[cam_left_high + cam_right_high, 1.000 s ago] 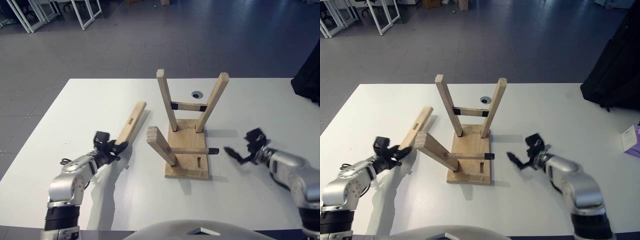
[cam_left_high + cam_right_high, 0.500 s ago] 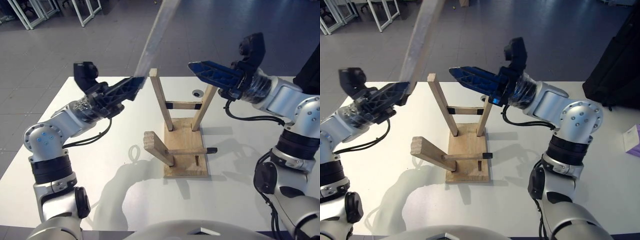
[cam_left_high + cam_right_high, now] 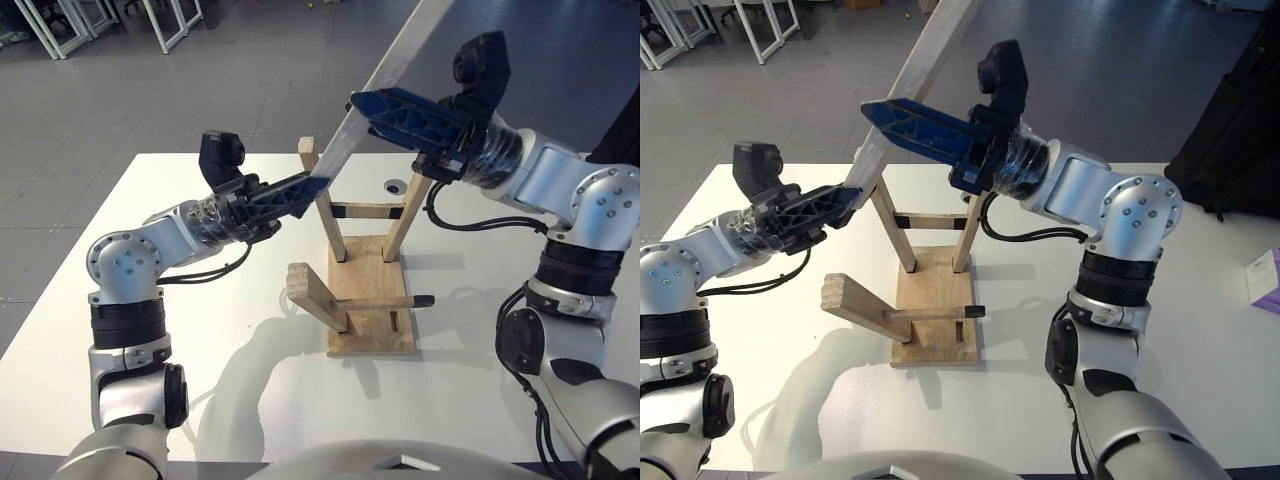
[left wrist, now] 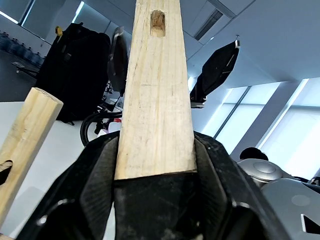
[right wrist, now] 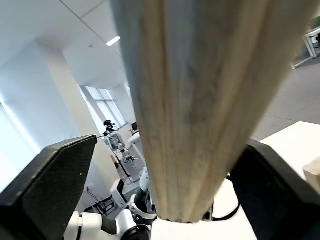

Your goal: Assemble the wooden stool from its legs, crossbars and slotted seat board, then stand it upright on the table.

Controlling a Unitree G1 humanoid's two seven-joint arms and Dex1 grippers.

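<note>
Left tool [image 3: 292,190] is clamping the loose leg [image 3: 385,75] by its end; right tool [image 3: 395,108] is straddling it, unclosed. A swing risks toppling the seated legs [image 3: 329,212] beneath both tools.

A white table [image 3: 1200,300] has a round cable hole [image 3: 396,186] near its far edge and a small pale box [image 3: 1265,278] at its right edge. Beyond are grey floor [image 3: 150,90], white metal frames [image 3: 60,25] and a black bag [image 3: 1230,150].
</note>
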